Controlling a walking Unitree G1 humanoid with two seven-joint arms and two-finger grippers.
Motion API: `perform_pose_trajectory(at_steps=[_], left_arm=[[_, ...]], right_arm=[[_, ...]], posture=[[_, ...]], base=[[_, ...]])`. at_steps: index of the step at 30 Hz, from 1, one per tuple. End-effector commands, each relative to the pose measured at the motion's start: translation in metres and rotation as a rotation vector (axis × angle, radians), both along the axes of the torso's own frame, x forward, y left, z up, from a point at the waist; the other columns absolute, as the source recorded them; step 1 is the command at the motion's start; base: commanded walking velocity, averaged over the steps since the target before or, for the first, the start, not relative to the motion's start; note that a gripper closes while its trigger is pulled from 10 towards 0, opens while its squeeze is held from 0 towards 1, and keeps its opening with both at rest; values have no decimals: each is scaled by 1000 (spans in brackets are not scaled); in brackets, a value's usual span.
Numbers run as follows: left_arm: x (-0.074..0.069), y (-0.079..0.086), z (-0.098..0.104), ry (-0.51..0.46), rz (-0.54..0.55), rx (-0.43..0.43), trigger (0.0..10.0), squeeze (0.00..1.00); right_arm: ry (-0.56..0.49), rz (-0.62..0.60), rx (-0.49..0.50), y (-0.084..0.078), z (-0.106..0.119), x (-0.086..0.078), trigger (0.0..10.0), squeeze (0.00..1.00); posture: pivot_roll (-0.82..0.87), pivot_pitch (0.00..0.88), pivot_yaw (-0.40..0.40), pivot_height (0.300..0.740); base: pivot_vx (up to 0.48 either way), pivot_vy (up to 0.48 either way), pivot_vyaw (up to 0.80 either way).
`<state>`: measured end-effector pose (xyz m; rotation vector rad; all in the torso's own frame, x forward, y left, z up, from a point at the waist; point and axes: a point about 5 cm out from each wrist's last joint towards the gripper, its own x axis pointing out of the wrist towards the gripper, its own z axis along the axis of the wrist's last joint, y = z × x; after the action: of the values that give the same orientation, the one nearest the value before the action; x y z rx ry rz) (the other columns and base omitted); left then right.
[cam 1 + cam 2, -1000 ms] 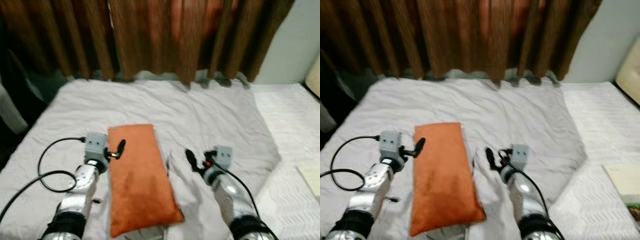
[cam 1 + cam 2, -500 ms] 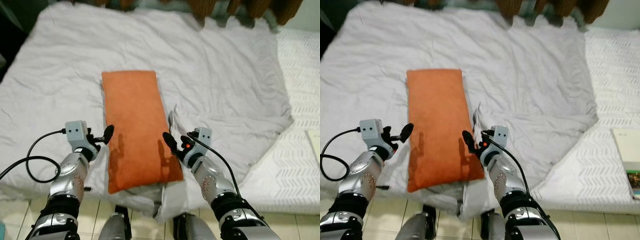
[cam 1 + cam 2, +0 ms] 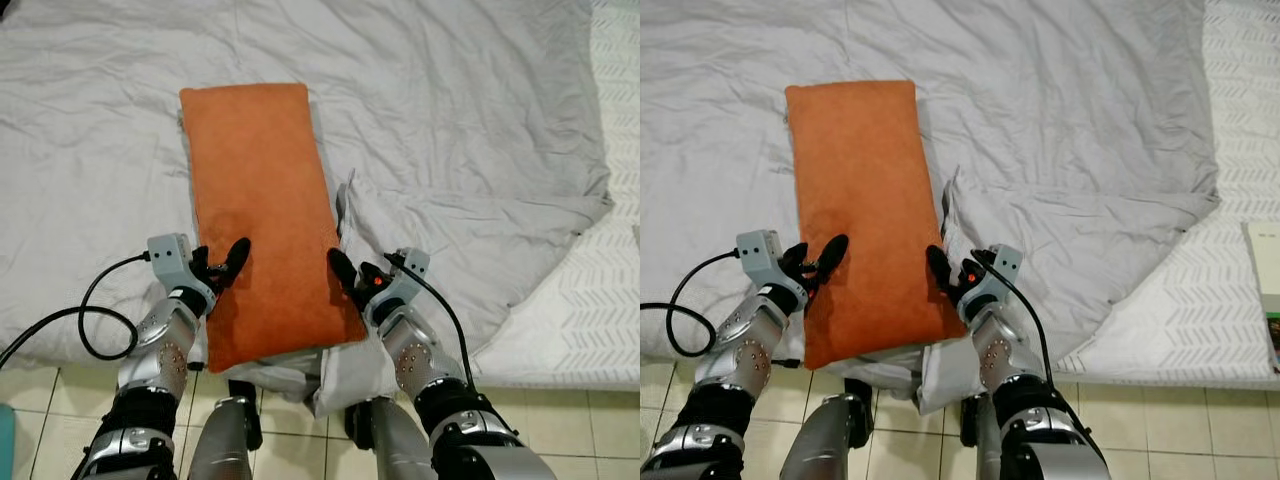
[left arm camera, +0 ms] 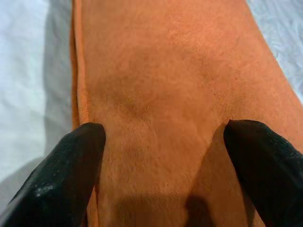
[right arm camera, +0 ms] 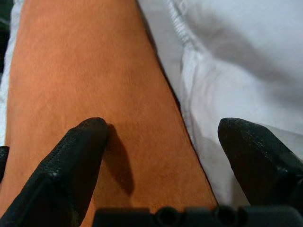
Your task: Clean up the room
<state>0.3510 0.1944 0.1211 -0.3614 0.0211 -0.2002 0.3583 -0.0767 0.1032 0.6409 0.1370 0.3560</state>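
Your orange pillow [image 3: 262, 210] lies lengthwise on the grey sheet [image 3: 460, 130], its near end at the bed's edge. Left gripper [image 3: 232, 262] and right gripper [image 3: 345, 277] both spread wide, straddling its two long edges there.

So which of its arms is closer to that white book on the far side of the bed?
The right. Its gripper sits at the orange pillow's right edge, toward the book; the left gripper is across the pillow.
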Motion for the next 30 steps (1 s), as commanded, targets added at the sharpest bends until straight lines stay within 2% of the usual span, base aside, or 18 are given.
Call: perform_pose_trajectory(at_steps=[1,8,9,13,17,20,21,22,23,24,25,30], left_arm=[[-11,1,-21,82,8,-21,10000,0],[-14,8,-22,101,25,-47,10000,0],[-17,12,-25,122,32,-71,10000,0],[-19,15,-31,167,32,-115,10000,0],[-19,13,-42,227,30,-157,10000,0],[-14,5,-44,232,18,-149,10000,0],[-12,3,-43,229,8,-145,10000,0],[-12,3,-43,229,8,-145,10000,0],[-11,1,-43,230,-2,-144,10000,0],[-9,-1,-44,239,-9,-129,10000,0],[-9,-2,-45,246,-12,-118,0,0],[-7,-4,-50,268,-31,-115,0,0]], right_arm=[[41,8,25,7,-14,-10,10000,0],[31,89,-6,21,-17,-14,10000,0],[26,141,-41,29,-19,-18,10000,0],[34,229,-108,40,-27,-25,10000,0],[58,296,-175,50,-36,-32,10000,0],[95,308,-173,58,-41,-36,10000,0],[102,311,-172,60,-41,-37,7176,0],[102,311,-172,60,-41,-37,7176,0],[108,323,-184,63,-43,-38,4039,0],[112,331,-200,66,-44,-39,0,0],[113,335,-212,67,-45,-40,0,0],[133,314,-209,67,-44,-38,0,0]], posture=[[-34,683,-50,740],[-28,680,-48,740],[-25,681,-49,740],[-23,675,-49,740],[-27,678,-52,740],[-29,679,-55,740],[-29,679,-55,740],[-29,679,-55,740],[-27,679,-55,740],[-27,676,-56,740],[-27,676,-56,740],[-31,664,-57,740]], base=[[0,0,0],[0,0,0],[0,0,0],[0,0,0],[0,0,0],[0,0,0],[0,0,0],[0,0,0],[0,0,0],[0,0,0],[0,0,0],[0,0,0]])
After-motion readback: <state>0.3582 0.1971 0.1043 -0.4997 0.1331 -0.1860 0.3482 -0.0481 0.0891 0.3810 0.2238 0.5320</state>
